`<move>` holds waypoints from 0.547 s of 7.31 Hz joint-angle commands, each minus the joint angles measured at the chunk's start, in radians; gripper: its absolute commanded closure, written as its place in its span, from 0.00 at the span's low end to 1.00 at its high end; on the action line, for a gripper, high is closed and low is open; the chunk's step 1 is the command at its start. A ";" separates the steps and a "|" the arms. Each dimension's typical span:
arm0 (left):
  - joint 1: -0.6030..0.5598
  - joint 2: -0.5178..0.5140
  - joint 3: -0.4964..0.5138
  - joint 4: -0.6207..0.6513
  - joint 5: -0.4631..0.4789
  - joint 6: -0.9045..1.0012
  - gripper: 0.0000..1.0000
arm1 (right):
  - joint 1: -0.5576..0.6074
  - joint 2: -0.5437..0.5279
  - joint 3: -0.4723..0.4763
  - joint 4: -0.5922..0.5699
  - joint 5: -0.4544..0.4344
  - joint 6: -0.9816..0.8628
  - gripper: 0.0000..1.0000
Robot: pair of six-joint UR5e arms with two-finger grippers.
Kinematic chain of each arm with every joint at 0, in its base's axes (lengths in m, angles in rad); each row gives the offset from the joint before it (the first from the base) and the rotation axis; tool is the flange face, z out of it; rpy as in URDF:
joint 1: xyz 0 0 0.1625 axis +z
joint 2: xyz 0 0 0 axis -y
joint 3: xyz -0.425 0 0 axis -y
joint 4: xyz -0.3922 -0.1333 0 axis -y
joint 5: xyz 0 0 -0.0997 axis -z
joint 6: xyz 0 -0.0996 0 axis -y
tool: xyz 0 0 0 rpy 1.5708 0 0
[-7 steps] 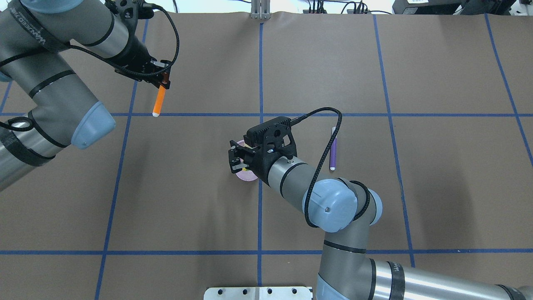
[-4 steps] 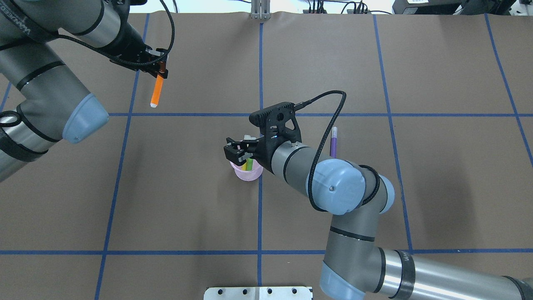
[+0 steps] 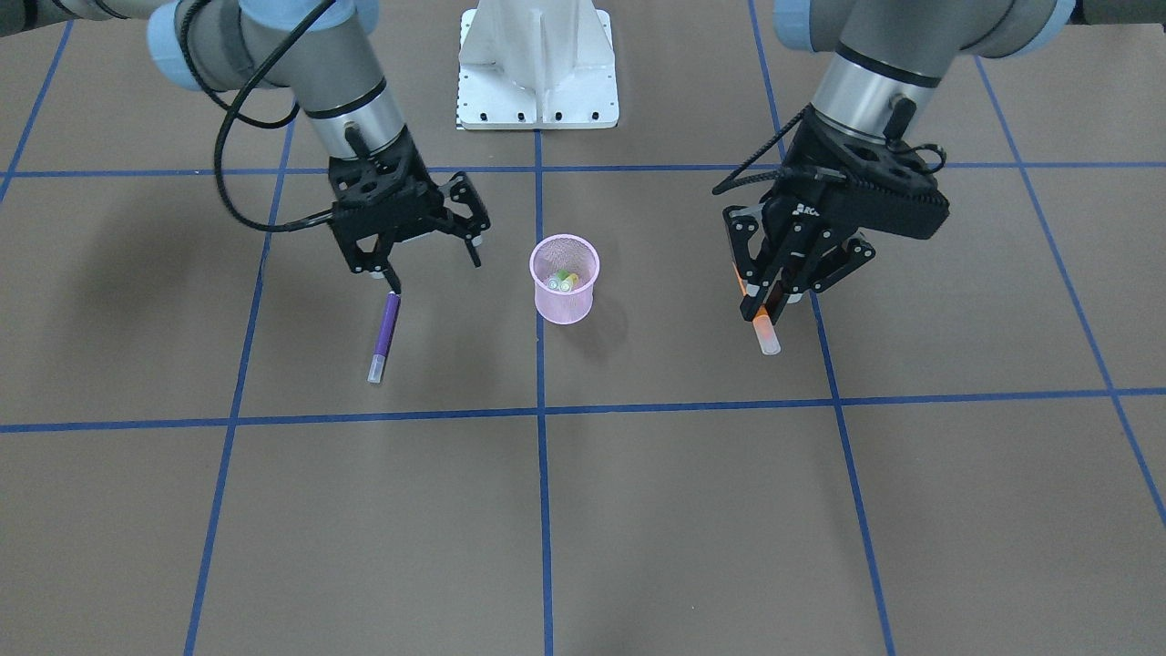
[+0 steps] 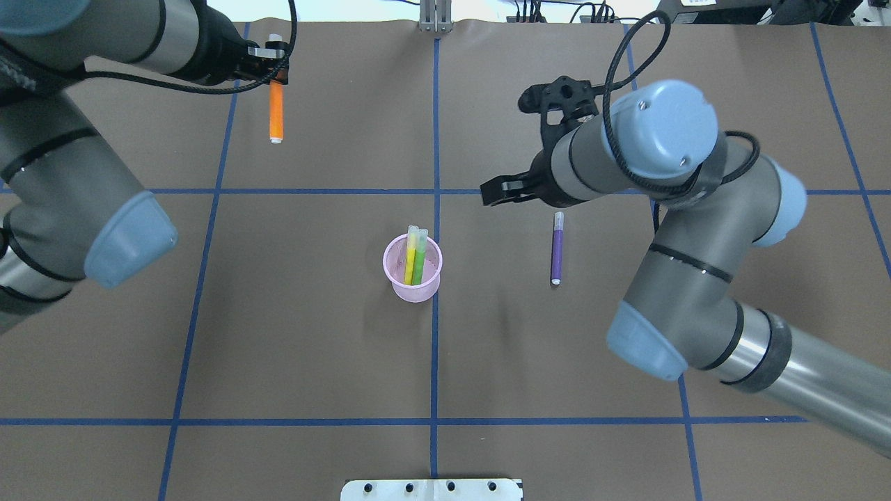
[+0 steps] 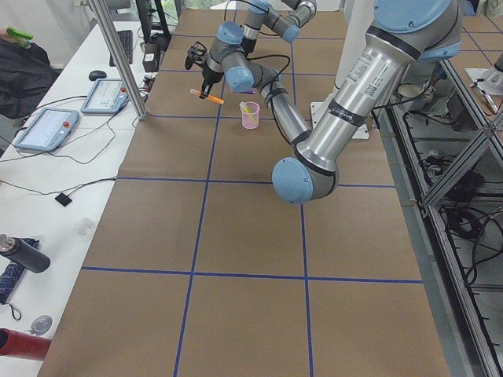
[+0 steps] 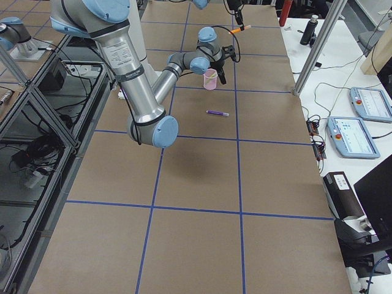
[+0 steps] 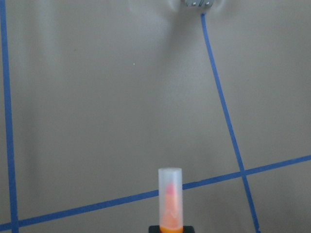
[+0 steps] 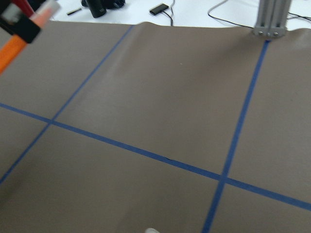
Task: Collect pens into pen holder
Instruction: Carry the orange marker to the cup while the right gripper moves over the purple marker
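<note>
The pink mesh pen holder [image 4: 412, 284] stands upright mid-table, also in the front view [image 3: 565, 296]. A yellow pen [image 4: 410, 259] and a green pen [image 4: 419, 261] stand in it. The purple pen [image 4: 557, 247] lies flat on the table to its right, but to its left in the front view [image 3: 384, 337]. My right gripper [image 4: 498, 193] is open and empty, in the air between holder and purple pen; in the front view [image 3: 433, 264] one fingertip is above the purple pen's end. My left gripper [image 4: 270, 56] is shut on the orange pen [image 4: 276, 111], held above the far left; its cap shows in the left wrist view [image 7: 170, 187].
Brown paper with blue tape lines [image 4: 435, 139] covers the table. The robot's white base plate [image 4: 431, 488] is at the near edge. A metal post [image 4: 435, 17] stands at the far edge. The left gripper's orange pen also shows in the right wrist view [image 8: 14, 46].
My right gripper has left the pen holder, moving right and away toward the purple pen. The holder is uncovered. My left gripper has lifted the orange pen higher.
</note>
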 commanded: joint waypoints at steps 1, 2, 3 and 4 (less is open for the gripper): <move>0.227 0.002 -0.062 -0.006 0.487 -0.147 1.00 | 0.148 -0.030 -0.007 -0.168 0.203 0.016 0.00; 0.329 0.002 -0.056 -0.010 0.649 -0.149 1.00 | 0.154 -0.052 -0.028 -0.170 0.206 0.015 0.00; 0.424 0.007 -0.045 -0.014 0.795 -0.152 1.00 | 0.170 -0.062 -0.057 -0.173 0.220 0.015 0.00; 0.466 0.007 -0.006 -0.058 0.902 -0.154 1.00 | 0.170 -0.076 -0.070 -0.172 0.226 0.015 0.00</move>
